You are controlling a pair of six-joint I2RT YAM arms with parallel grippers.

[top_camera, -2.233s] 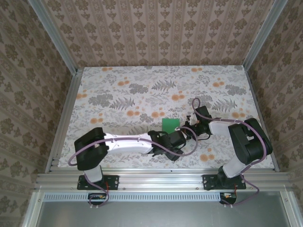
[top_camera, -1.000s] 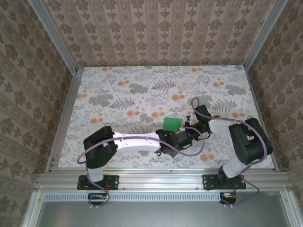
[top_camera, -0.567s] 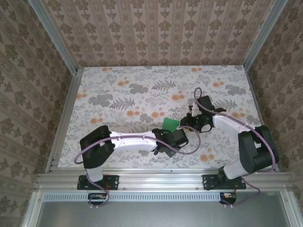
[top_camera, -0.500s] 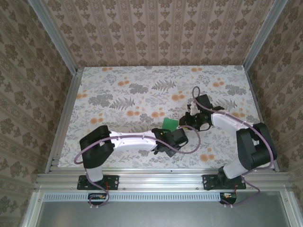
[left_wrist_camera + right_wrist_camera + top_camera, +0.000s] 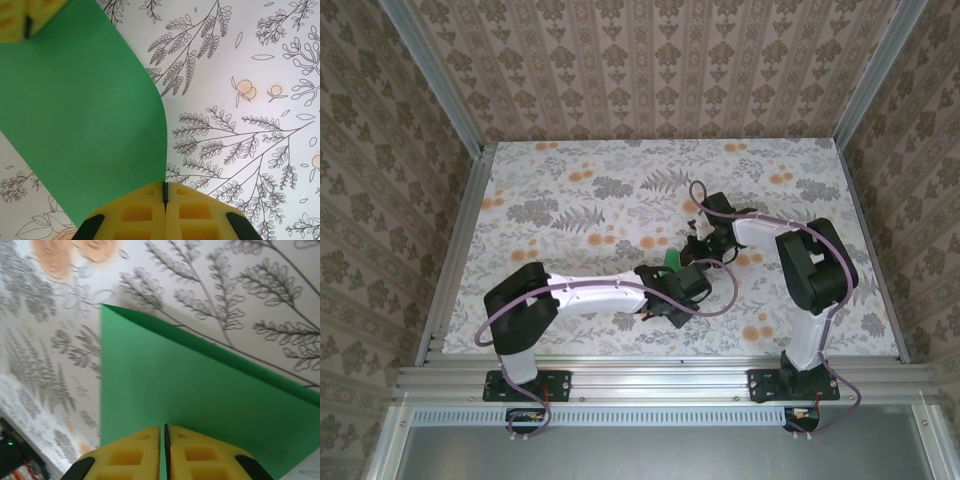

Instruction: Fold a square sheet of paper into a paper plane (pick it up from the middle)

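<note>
- Gripped the square sheet of paper (image 5: pixel 672 258) at centre of the overhead frame, with left gripper (image 5: pixel 164 194) clamped on one edge and right gripper (image 5: pixel 165 435) shut against the face of the paper.
- Seemed early in the folding, with perhaps one layer turned over and nose and wing folds not yet made.

White shells on the long links of left arm (image 5: pixel 590 295) and right arm (image 5: pixel 760 230), black housings at joints; purple cables (image 5: pixel 487 322) trailing behind left hand (image 5: pixel 164 197) and right hand (image 5: pixel 165 440); yellow foam pads (image 5: pixel 137 215) at the tips, moulded with square recesses.
</note>
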